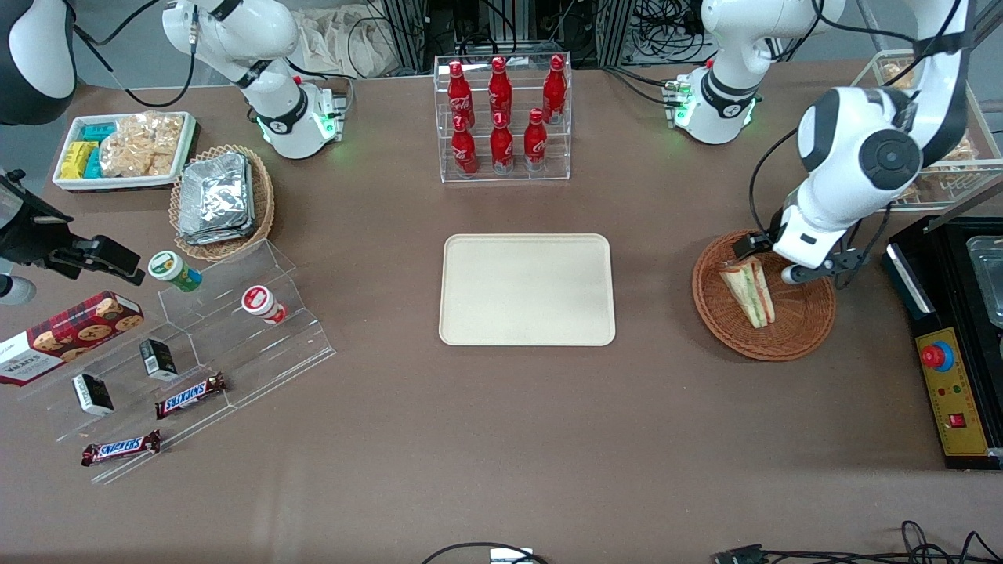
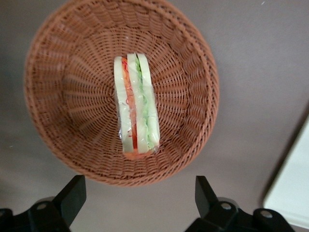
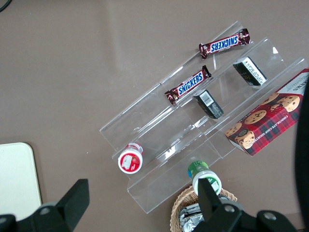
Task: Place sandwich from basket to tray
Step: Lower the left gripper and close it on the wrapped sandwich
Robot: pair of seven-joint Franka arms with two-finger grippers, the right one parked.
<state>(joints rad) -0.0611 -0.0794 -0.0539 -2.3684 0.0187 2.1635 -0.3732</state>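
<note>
The sandwich point(image 1: 750, 291), a clear-wrapped wedge with pale bread and green and orange-red filling, lies on its side in the round reddish-brown wicker basket point(image 1: 807, 329) toward the working arm's end of the table. My left gripper point(image 1: 769, 263) hovers open and empty above the basket's rim, on the side farther from the front camera. In the left wrist view the sandwich point(image 2: 135, 111) lies in the middle of the basket point(image 2: 58, 106), and my gripper point(image 2: 140, 195) is open, its fingers point(image 2: 72, 192) wide apart above the rim. The cream-beige tray point(image 1: 526, 290) lies flat at the table's middle.
A clear rack of red bottles point(image 1: 501, 117) stands farther from the front camera than the tray. A black control box point(image 1: 952, 392) sits beside the basket at the table's end. A clear stepped stand with snacks point(image 1: 196, 352) and a lighter foil-pack basket point(image 1: 222, 202) lie toward the parked arm's end.
</note>
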